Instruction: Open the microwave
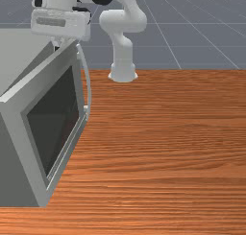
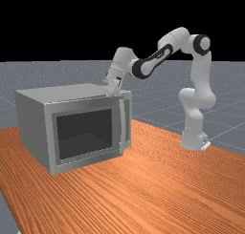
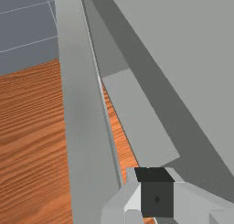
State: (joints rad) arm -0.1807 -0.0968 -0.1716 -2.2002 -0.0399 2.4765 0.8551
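microwave on table, front view's left | handle on door | arm base far view's right

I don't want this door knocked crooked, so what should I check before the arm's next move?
1. Door ajar, with a gap beside the microwave body: ok.
2. Gripper up at the door's top, near the handle-side corner: ok.
3. Handle out of the gripper's grasp, if the plan is to push from the gap: ok.
4. Gripper in contact with the door's inner side: cannot tell.
5. Door wide open, so the task is finished: not ok.
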